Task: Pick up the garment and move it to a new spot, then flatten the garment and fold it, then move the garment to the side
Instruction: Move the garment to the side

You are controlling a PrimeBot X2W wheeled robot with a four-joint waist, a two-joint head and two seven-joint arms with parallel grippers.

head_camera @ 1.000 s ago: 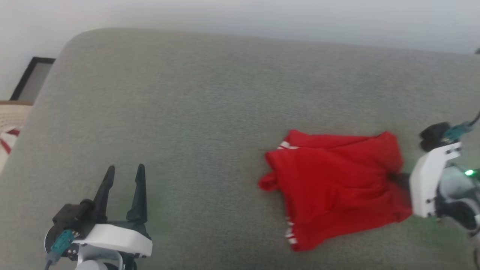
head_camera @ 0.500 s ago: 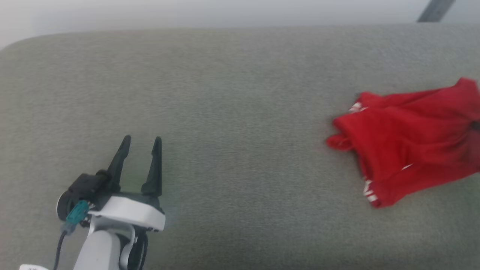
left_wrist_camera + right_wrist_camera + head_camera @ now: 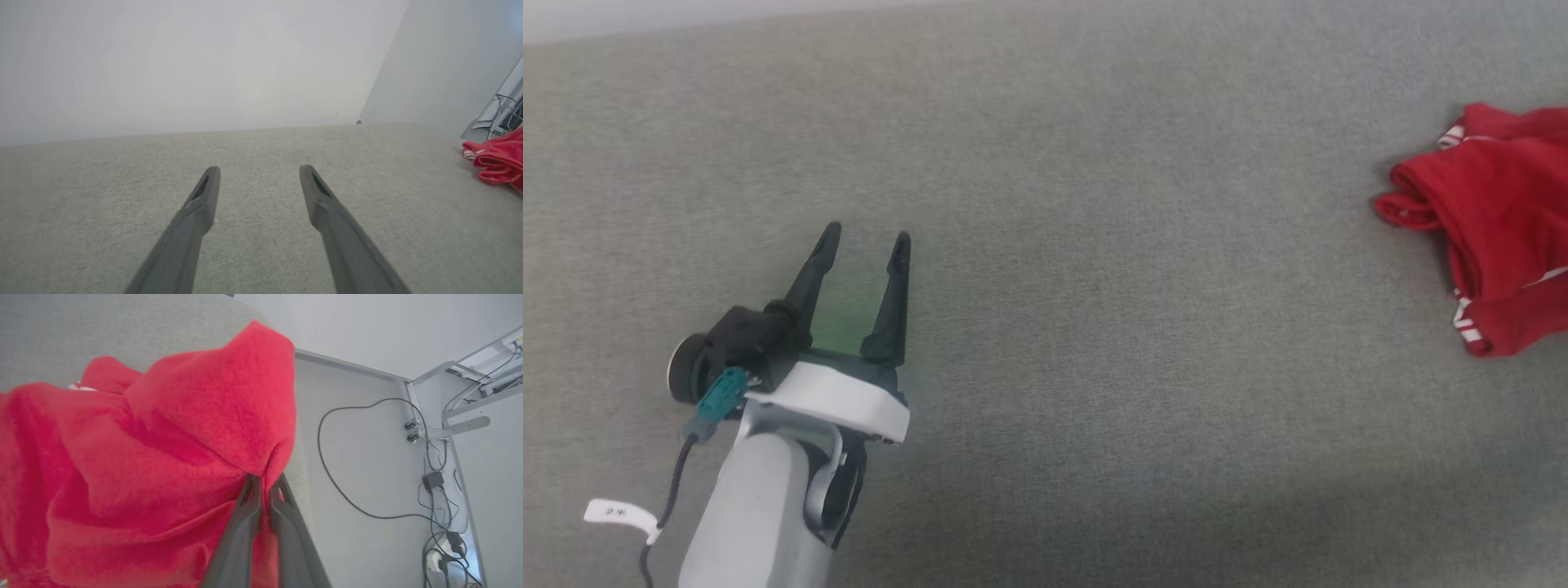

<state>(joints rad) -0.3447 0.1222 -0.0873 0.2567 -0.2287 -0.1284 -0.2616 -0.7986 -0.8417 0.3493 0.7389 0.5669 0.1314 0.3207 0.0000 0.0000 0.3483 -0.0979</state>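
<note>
Pinching the garment (image 3: 143, 457), right fingers (image 3: 242, 531) clamped on it, left fingers (image 3: 892, 294) apart, well away.

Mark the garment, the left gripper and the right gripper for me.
garment (image 3: 1507, 204), head view, on its red body fabric.
left gripper (image 3: 867, 235), head view, midway between its open fingertips.
right gripper (image 3: 264, 482), right wrist view, between the fingertips pinching the garment's fold.

The head view swings aside, and the soft red fabric garment with striped trim (image 3: 1494, 212), dragged by the right hand (image 3: 264, 478), now lies farther from the left hand (image 3: 866, 231), at that view's right edge.
</note>
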